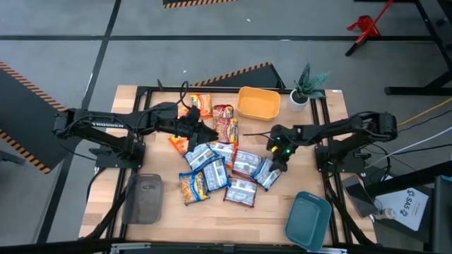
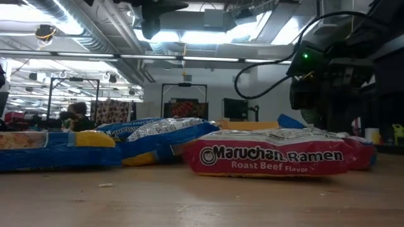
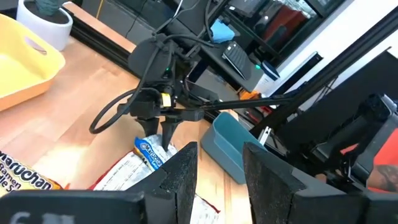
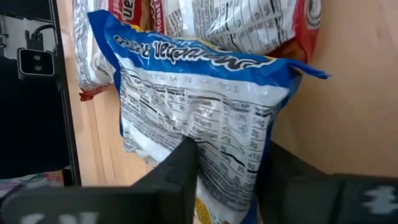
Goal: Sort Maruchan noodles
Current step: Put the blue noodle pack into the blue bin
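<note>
Several Maruchan noodle packets [image 1: 212, 166], orange, red-and-white and blue-and-white, lie in a loose pile mid-table. In the low view a red packet [image 2: 271, 161] lies flat in front. My right gripper [image 1: 279, 161] reaches in from the right and is shut on a blue-and-white packet [image 1: 267, 173] at the pile's right edge, printed back up [image 4: 205, 99]. My left gripper [image 1: 205, 130] hangs above the pile's far left part; it is open [image 3: 221, 180] with nothing between its fingers. My right gripper pinches the blue-and-white packet's near end [image 4: 227, 180] between its two fingers [image 4: 180, 171], which stand on its two sides, and the wrapper narrows between them. The fingers slant down from the table's right side, along the packet. Its other end [image 4: 205, 46] rests against neighbouring packets.
A yellow bowl [image 1: 258, 103] and a small potted plant [image 1: 305, 90] stand at the far edge. A grey tray [image 1: 145, 199] lies near left and a teal tray [image 1: 308, 220] near right. Bare wood shows between the pile and the trays.
</note>
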`<action>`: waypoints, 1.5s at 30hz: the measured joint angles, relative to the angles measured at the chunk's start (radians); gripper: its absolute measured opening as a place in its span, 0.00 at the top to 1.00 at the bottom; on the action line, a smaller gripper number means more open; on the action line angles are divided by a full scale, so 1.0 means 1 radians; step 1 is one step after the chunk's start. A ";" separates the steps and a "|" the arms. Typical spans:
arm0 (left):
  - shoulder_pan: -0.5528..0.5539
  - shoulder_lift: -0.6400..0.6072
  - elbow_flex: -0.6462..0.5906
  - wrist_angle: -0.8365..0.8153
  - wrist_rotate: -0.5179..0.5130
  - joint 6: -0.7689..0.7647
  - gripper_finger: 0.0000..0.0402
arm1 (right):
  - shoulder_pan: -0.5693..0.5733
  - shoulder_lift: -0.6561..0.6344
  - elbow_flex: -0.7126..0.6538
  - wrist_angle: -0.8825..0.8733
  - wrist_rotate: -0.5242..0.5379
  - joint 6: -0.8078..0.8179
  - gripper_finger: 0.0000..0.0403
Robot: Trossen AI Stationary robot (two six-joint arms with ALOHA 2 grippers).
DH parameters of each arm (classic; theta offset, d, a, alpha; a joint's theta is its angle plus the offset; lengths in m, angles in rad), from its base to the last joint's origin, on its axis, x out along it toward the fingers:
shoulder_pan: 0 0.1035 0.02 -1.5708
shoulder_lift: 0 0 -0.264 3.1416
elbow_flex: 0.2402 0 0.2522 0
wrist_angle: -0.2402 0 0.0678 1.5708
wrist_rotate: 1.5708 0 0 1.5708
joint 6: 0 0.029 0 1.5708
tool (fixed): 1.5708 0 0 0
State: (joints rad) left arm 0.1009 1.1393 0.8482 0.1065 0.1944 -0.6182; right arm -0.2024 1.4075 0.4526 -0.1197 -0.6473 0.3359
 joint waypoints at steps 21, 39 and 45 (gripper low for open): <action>0.000 0.000 0.000 0.014 0.115 0.002 0.69 | 0.128 -0.284 0.372 -0.645 -0.051 0.176 0.79; 0.000 -0.001 0.000 0.017 0.111 0.025 0.69 | 1.099 -0.381 0.389 -0.636 0.556 1.162 0.78; 0.000 -0.001 0.000 0.017 0.100 0.025 0.69 | 1.202 -0.236 0.389 -0.557 0.501 1.195 0.78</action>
State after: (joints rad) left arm 0.1009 1.1385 0.8482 0.1238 0.2947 -0.5930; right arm 0.9994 1.1714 0.8417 -0.6767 -0.1462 1.5311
